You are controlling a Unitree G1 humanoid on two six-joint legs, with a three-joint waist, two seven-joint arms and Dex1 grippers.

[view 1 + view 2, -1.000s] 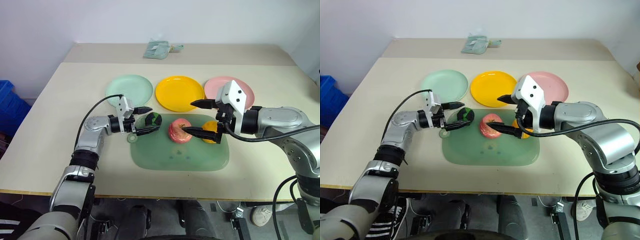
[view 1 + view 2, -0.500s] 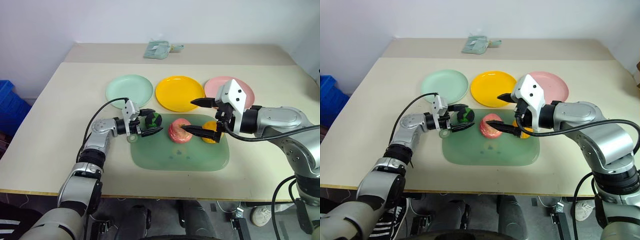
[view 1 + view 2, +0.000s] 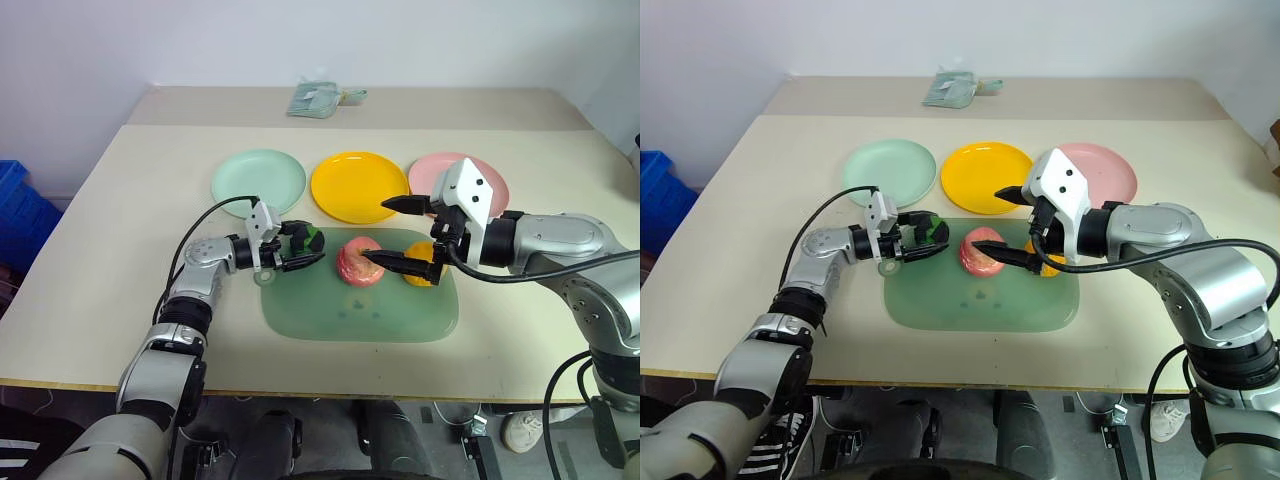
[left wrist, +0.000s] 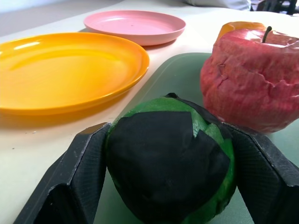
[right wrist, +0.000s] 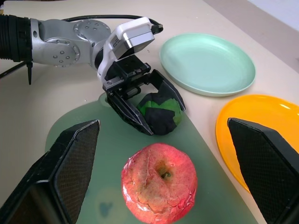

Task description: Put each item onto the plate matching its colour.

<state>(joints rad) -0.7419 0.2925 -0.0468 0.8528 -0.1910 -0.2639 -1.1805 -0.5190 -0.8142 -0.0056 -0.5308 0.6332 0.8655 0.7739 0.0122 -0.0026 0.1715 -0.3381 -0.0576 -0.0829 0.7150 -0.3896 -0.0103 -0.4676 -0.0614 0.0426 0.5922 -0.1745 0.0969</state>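
Now the green mat (image 3: 360, 310) lies near the table's (image 3: 90, 300) front edge, carrying all three toy foods along its far edge. At the mat's far left corner the left gripper (image 3: 300, 246) has its two black fingers pressed against both sides of the green-and-black ball (image 4: 170, 156), which sits on the mat; a second ago those fingers stood wide apart just short of the ball, and half a second ago they flanked it without touching. The ball itself has not shifted. Just beside it, toward the mat's middle, stands the pink apple (image 3: 358, 262) with its stem up, and the orange fruit (image 3: 420, 268) lies near the mat's far right corner, partly hidden behind the right gripper (image 3: 385, 235). That gripper hangs above the apple with its fingers spread wide and nothing between them, exactly as before. Farther back, three plates sit in a row: the mint green plate (image 3: 258, 180) on the left, the yellow-orange plate (image 3: 358, 185) in the middle, the pink plate (image 3: 440, 175) on the right, all bare. A folded cloth (image 3: 320, 98) lies near the table's far edge.
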